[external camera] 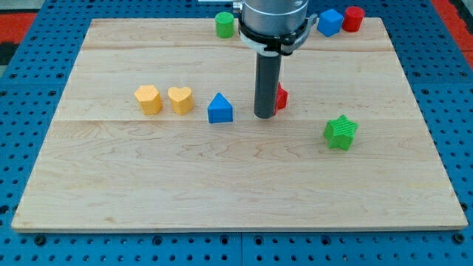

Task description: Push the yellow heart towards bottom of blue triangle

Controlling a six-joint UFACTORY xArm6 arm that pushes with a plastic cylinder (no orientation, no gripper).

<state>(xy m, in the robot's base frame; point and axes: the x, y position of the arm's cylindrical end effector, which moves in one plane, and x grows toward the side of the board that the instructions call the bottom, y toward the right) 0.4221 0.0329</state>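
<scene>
The yellow heart [180,99] lies on the wooden board [236,185], left of centre. The blue triangle [219,108] sits just to its right, a small gap between them. My tip [264,116] stands on the board to the right of the blue triangle, apart from it. The rod hides most of a red block [281,97] right behind it.
A yellow hexagon block [148,99] sits just left of the heart. A green star [341,132] lies at the right. A green cylinder [225,24], a blue block [329,22] and a red cylinder [353,18] stand along the board's top edge.
</scene>
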